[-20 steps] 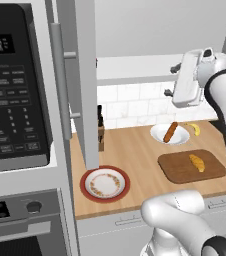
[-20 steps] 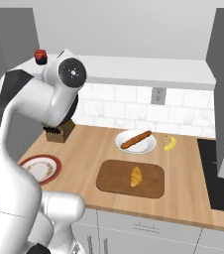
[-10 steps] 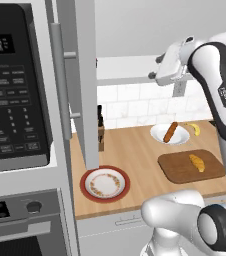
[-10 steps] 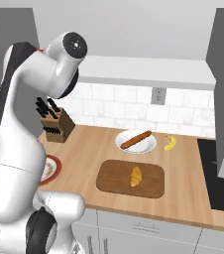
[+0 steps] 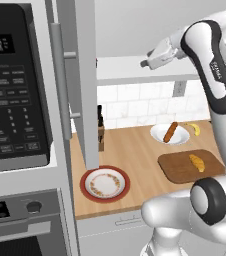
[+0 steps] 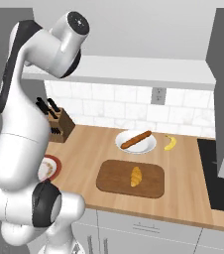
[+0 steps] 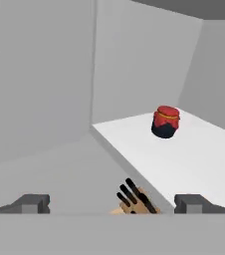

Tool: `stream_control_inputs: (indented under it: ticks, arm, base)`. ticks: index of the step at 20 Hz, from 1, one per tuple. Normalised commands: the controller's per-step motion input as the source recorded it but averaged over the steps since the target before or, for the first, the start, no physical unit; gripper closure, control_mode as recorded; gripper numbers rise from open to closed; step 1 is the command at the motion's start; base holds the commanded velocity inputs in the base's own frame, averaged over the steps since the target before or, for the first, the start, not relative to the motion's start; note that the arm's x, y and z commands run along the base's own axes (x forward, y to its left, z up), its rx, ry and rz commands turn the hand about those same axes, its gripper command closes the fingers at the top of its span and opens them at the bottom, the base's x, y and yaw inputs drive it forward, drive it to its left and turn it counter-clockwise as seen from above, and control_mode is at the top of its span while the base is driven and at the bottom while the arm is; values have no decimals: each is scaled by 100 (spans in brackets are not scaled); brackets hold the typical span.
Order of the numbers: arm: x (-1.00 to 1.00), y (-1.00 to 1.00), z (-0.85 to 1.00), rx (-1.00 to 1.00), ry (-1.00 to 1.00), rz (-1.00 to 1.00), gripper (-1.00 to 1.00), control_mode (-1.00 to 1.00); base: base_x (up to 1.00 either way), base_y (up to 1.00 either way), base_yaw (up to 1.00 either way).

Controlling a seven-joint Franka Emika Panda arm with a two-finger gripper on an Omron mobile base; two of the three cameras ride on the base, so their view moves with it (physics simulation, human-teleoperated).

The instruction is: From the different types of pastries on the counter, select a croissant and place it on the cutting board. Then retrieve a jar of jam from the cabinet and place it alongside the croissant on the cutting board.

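My gripper (image 7: 112,203) is raised to the cabinet's opening, its two dark tips well apart with nothing between them. Straight ahead of it, further in on the white shelf (image 7: 194,154), stands the jar of jam (image 7: 166,122), upright, red with a dark band, set back from the shelf's front edge and well apart from my tips. The cabinet (image 5: 77,85) door hangs open beside the black microwave (image 5: 15,95).

The croissant (image 6: 136,176) already lies on the cutting board (image 6: 115,174), near its middle, so I judge the first half done and the jar-fetching step in hand. The other pastry, the orange-brown stick (image 6: 136,140), rests on a white plate (image 6: 124,146) behind the board, with a banana (image 6: 170,143) just beside that plate on the counter (image 6: 86,154). A knife block (image 6: 58,124) stands by the wall, and a red-rimmed plate (image 5: 105,183) sits toward the counter's front edge.

Next I need to reach forward over the shelf, keeping the tips spread until they straddle the jar at its body, then close. The risk, as I see it, is nudging the jar deeper in or tipping it if I come in off-centre.
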Motion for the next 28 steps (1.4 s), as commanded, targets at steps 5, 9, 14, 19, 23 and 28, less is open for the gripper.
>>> stream_control_inputs:
  ticks: [5,9,14,19,23,28]
  arm:
    - [1,10,-63,42,-27,-16,-100,-100]
    - [-2,22,-53,44,-35,-23,-100,-100]
    - [13,49,15,4,-18,-12,-100,-100]
    - [35,29,36,-1,-1,-2,-100,-100]
    - [32,0,44,0,32,3,-100,-100]
    - [34,0,40,0,30,3,-100,-100]
  base:
    - [0,0,0]
    - [0,0,0]
    - [0,0,0]
    - [0,0,0]
    - [0,0,0]
    - [0,0,0]
